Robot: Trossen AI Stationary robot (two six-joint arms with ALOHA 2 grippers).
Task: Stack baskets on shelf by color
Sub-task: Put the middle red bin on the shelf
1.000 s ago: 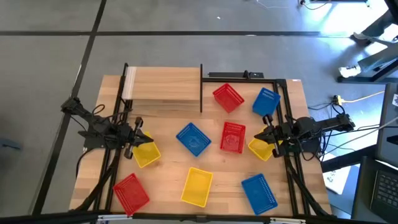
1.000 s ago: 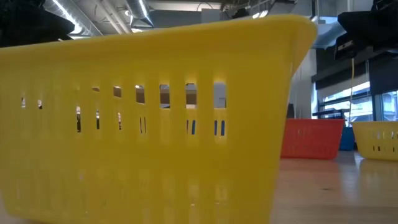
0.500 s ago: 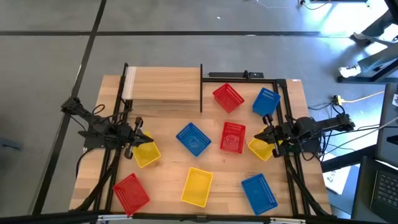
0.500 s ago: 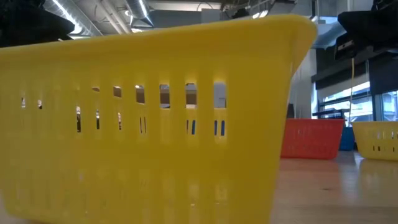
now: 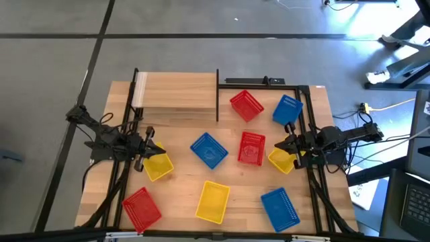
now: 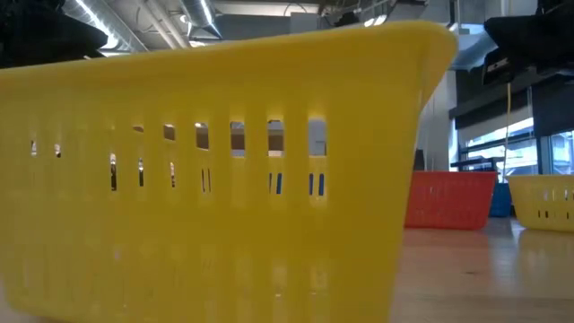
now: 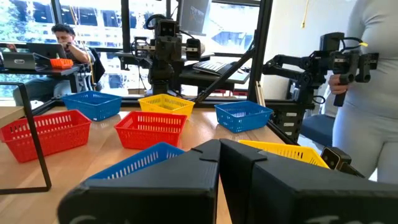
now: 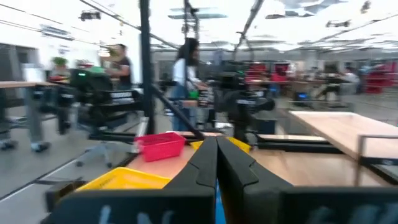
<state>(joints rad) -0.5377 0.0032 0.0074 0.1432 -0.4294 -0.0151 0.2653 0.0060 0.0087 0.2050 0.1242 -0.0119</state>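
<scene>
Several baskets lie scattered, open side up, on the wooden tabletop in the high view: red [image 5: 246,105], [image 5: 251,148], [image 5: 142,207]; blue [image 5: 287,109], [image 5: 209,149], [image 5: 279,208]; yellow [image 5: 158,165], [image 5: 281,160], [image 5: 213,201]. The shelf [image 5: 178,94] stands at the far left with nothing on its plank. My left gripper [image 5: 151,142] [image 7: 219,144] hangs shut at the left edge, just above the left yellow basket. My right gripper [image 5: 282,146] [image 8: 217,144] hangs shut at the right edge, above the right yellow basket. Neither holds anything.
Black frame bars [image 5: 309,121] run along both table sides and the far right. In the low view a yellow basket wall [image 6: 224,179] fills most of the picture. A person [image 7: 373,93] stands beyond the table's edge, and others sit farther back.
</scene>
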